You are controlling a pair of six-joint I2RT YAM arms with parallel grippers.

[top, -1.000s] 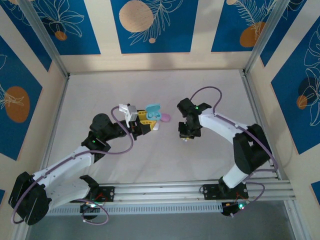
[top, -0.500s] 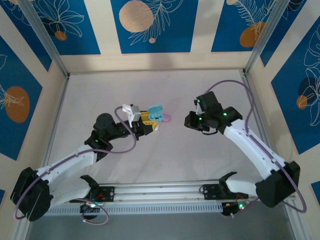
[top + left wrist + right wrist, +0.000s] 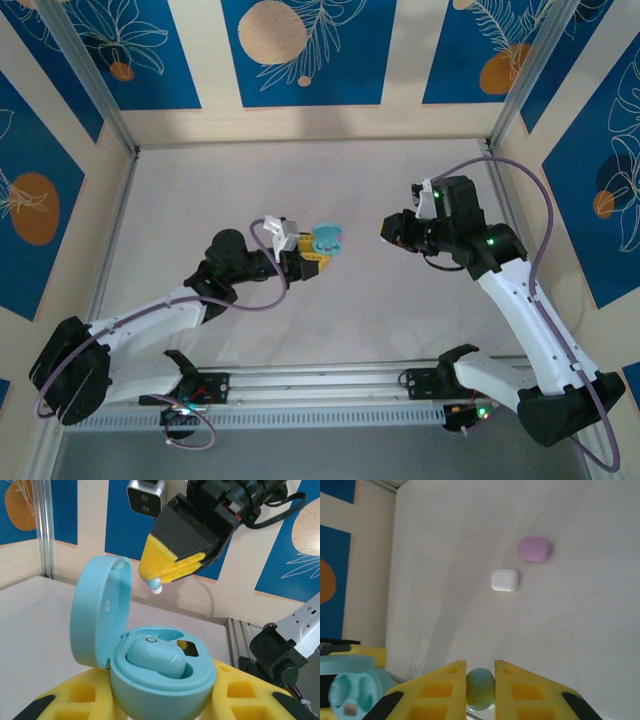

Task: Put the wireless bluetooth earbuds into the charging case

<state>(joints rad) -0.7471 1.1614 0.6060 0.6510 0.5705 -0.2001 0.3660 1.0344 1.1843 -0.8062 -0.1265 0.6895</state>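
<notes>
Nearest the arm bases, the left fingers (image 3: 65, 700) are clamping one cyan charging case (image 3: 160, 692) by its rounded base, one yellow finger on each side. Its lid is swung open and standing upright on the left in the left wrist view. Two cyan earbuds are showing in all. The seated cyan earbud (image 3: 156, 661) is lying in its well inside the case, a smooth, glossy, bean-shaped bud in the same pale blue as the shell. Beside it a second well is empty, near a small dark panel with a gold glint. Just beyond and above the open case, the right fingers (image 3: 175, 562) are pinching the second cyan earbud (image 3: 480, 689) at their very tips, closed tight on it. It is hanging in the air near the lid's upper edge but apart from the case, its pale rounded end poking out below the yellow tips. Farther off, two more cases are lying closed on the counter (image 3: 200, 190), a white case (image 3: 505, 580) and a pink case (image 3: 534, 549). They are near each other without touching, making three cases altogether.
</notes>
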